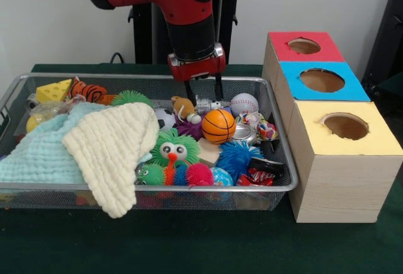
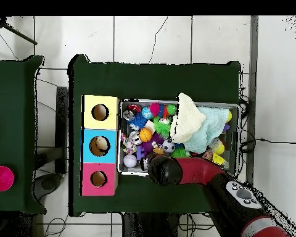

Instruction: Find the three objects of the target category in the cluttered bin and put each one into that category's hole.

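My front camera sits low across the bench (image 1: 189, 249), close, facing the robot. My overhead camera looks straight down from high up. Both share the bin (image 1: 151, 189) and boxes (image 1: 334, 160).

A dark green counter (image 1: 189, 249) carries two things. The wire-mesh bin (image 1: 284, 189) sits on it, wide and shallow, heaped with toys and cloths. Just beside the bin stands a pale wooden box (image 1: 334, 189) with three round holes in a row, topped red (image 1: 304, 46), blue (image 1: 322, 80) and yellow (image 1: 346, 126); box and bin look to be touching, though the front view leaves that uncertain.
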Robot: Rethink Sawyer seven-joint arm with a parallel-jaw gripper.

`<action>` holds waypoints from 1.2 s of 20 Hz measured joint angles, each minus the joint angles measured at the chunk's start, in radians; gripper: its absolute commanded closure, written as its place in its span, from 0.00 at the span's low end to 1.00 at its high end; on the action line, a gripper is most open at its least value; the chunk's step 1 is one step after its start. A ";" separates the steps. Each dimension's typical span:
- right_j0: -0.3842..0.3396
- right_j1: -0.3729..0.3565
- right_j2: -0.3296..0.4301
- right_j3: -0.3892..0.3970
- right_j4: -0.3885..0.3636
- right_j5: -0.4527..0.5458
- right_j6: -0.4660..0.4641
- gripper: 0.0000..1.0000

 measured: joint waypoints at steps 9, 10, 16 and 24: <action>-0.003 0.041 0.012 -0.051 0.000 0.061 0.000 0.00; -0.005 0.041 0.014 -0.052 0.000 0.066 0.000 0.00; -0.009 0.016 0.016 -0.044 0.000 0.067 0.000 0.00; -0.036 -0.065 0.015 0.004 0.000 0.067 0.000 0.00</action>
